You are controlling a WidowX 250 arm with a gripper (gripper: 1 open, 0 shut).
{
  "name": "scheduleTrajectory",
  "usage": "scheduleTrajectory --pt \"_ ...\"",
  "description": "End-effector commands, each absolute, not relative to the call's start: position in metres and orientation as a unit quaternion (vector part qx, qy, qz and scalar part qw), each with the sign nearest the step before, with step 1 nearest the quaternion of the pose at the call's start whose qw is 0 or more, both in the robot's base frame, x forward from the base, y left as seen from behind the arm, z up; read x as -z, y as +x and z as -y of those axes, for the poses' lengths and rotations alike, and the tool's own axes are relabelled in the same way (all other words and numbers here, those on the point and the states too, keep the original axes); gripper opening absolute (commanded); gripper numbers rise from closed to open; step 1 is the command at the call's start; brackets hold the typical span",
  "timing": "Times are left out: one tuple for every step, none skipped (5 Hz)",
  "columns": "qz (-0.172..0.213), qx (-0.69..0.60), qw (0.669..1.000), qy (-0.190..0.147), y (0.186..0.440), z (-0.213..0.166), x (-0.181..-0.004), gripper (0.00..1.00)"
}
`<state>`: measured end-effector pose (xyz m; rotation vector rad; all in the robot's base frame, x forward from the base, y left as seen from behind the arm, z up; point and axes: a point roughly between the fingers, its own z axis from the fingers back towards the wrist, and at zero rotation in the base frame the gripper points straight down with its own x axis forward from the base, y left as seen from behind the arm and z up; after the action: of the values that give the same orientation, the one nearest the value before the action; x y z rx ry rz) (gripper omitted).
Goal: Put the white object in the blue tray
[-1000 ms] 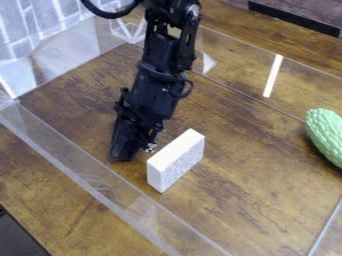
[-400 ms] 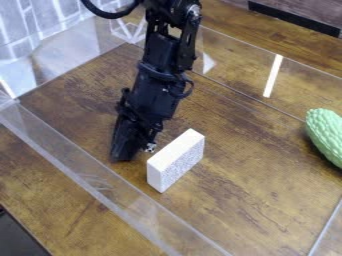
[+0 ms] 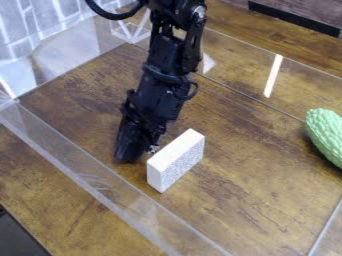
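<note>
The white object (image 3: 175, 159) is a plain brick-shaped block lying on the wooden table, near the front clear wall. My black gripper (image 3: 128, 152) points steeply down just left of the block, its tips at the table surface. Its fingers are shut with nothing between them, and they stand beside the block, very close to its left end. The blue tray is out of view.
A green bumpy oval object (image 3: 325, 135) lies at the right edge. Clear acrylic walls (image 3: 80, 190) run along the front and left of the wooden table (image 3: 254, 190). A white strip (image 3: 273, 74) shows at the back right.
The arm has shifted very slightly to the right; the block has not moved.
</note>
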<state>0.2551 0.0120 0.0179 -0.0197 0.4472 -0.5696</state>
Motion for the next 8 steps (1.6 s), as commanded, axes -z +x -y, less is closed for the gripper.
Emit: scheduleTrajectory --pt "-0.196 0.288 0.937 0.002 0.2631 -0.0081 -0.0311 0.0" --pt "-0.198 0.294 0.935 0.005 0.2642 -0.0062 -0.0315 0.0" --pt "-0.2 0.299 0.933 0.009 0.2653 -0.0047 -0.0317 0.0" --pt "-0.203 0.301 0.932 0.011 0.2657 -0.0041 -0.0311 1.0" --pt "-0.206 0.303 0.93 0.014 0.266 -0.0038 -0.0292 0.0" --pt "-0.208 0.304 0.929 0.016 0.2665 -0.0042 -0.0271 0.0" --pt "-0.211 0.307 0.928 0.019 0.2667 -0.0035 -0.0273 1.0" --pt "-0.216 0.307 0.927 0.02 0.2676 -0.0042 -0.0279 1.0"
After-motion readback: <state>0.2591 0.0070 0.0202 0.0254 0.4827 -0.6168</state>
